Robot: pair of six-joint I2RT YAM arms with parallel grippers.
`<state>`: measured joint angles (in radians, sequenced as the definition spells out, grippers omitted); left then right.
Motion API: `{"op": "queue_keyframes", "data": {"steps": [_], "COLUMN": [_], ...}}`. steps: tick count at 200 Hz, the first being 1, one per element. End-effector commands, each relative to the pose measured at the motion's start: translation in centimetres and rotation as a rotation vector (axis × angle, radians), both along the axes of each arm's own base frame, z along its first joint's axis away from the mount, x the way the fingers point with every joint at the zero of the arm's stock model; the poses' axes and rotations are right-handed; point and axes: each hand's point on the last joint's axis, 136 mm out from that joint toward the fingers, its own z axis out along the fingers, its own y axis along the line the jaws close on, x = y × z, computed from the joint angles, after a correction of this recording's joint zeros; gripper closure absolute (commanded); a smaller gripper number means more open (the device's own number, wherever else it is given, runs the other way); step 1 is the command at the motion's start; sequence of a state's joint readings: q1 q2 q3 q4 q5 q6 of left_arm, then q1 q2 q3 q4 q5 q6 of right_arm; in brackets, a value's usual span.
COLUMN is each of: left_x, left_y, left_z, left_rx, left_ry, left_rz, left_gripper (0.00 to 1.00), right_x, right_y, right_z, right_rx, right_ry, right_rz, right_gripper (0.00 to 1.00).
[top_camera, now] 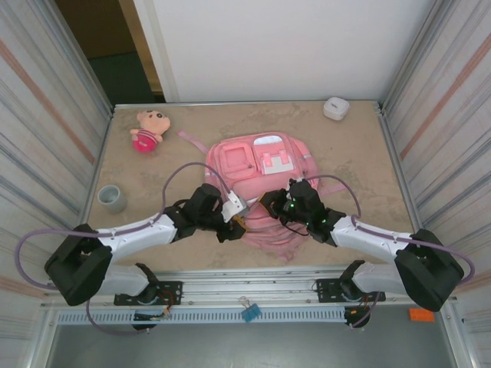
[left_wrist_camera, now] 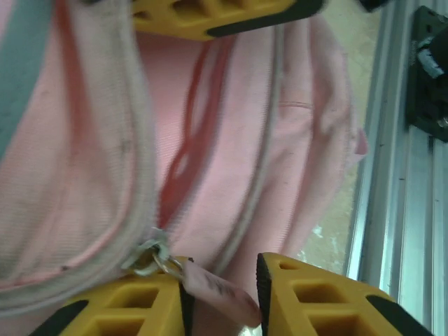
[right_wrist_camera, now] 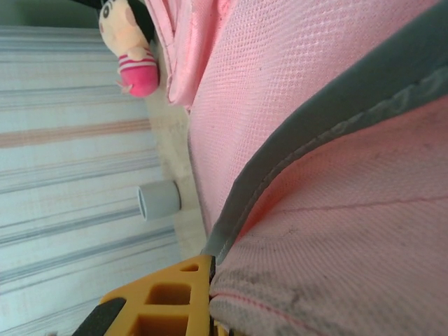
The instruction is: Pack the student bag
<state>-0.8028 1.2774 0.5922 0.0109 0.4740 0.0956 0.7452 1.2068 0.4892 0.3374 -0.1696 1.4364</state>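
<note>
The pink student bag (top_camera: 261,165) lies flat mid-table, its near end bunched between both arms. My left gripper (top_camera: 238,221) is at that end; in the left wrist view its yellow fingers (left_wrist_camera: 224,288) stand apart, open. A pink zip pull tab (left_wrist_camera: 218,292) hangs loose from the metal slider (left_wrist_camera: 150,255) across the gap. My right gripper (top_camera: 276,202) is just to the right, shut on the bag's fabric (right_wrist_camera: 315,105) beside a grey trim strip (right_wrist_camera: 329,119); one yellow finger (right_wrist_camera: 168,294) shows, the other is hidden under cloth.
A small pink plush doll (top_camera: 147,130) lies at the back left and a grey cup (top_camera: 112,198) at the left edge. A white case (top_camera: 335,108) sits back right. The aluminium front rail (left_wrist_camera: 399,210) runs close to the bag's near end.
</note>
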Motion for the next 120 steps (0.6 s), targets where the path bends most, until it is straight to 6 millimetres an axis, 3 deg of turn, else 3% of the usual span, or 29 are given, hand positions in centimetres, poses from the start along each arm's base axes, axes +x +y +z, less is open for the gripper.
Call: {"op": "queue_keyframes", "data": {"steps": [1, 29, 66, 94, 120], "left_x": [-1.4, -1.6, 0.5, 2.6, 4.2], "left_y": [-0.3, 1.9, 3.7, 3.2, 1.3], "left_z": [2.8, 3.1, 3.6, 3.9, 4.0], "left_rx": [-0.048, 0.074, 0.193, 0.242, 0.241], "left_ry": [-0.135, -0.288, -0.576, -0.736, -0.797], "left_rz": [-0.112, -0.188, -0.216, -0.244, -0.269], "left_gripper": [0.57, 0.42, 0.27, 0.25, 0.24], "right_x": [0.2, -1.4, -2.5, -2.1, -1.7], "right_y": [0.1, -1.1, -2.1, -2.5, -3.1], "right_z": [1.8, 1.7, 2.1, 3.2, 3.8], "right_rx": [-0.04, -0.191, -0.204, -0.209, -0.205], "right_ry": [-0.08, -0.104, -0.09, -0.122, -0.133], "right_rz": [0.069, 0.249, 0.471, 0.537, 0.539], "right_gripper": [1.0, 1.0, 1.0, 1.0, 1.0]}}
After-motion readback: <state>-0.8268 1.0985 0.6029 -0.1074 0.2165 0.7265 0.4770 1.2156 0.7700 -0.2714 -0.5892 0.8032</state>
